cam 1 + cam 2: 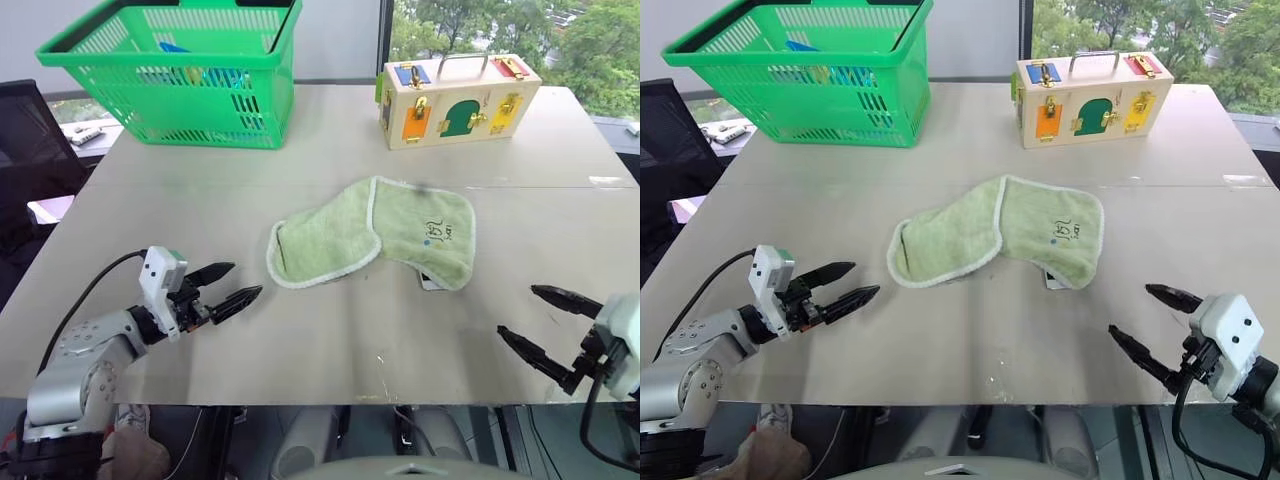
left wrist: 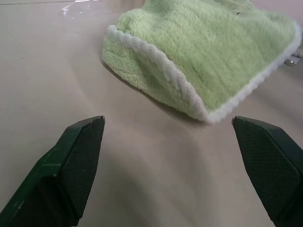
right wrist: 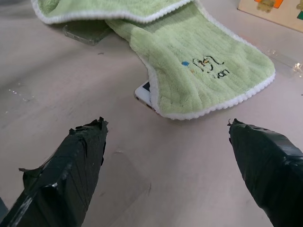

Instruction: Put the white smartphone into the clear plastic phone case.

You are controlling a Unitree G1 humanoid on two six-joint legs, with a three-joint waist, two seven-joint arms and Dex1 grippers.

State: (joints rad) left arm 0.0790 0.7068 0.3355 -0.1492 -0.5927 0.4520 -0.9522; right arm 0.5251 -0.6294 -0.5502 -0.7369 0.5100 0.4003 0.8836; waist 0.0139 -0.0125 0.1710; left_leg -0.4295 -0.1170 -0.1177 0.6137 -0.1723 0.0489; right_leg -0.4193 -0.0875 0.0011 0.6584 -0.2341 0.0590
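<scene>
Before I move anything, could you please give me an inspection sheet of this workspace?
Surface: pale table, bare in front of both arms.
Job's things: white smartphone, only a corner peeking from under the towel; clear case, partly under the towel's other end.
Clutter: green towel crumpled mid-table; green basket at the far left with items inside; wooden latch box at the far right.
Grippers: left tool open, empty; right tool open, empty; both short of the towel.
Cables: black cable along the left arm.
Surroundings: window with trees behind; dark chair at left.
</scene>
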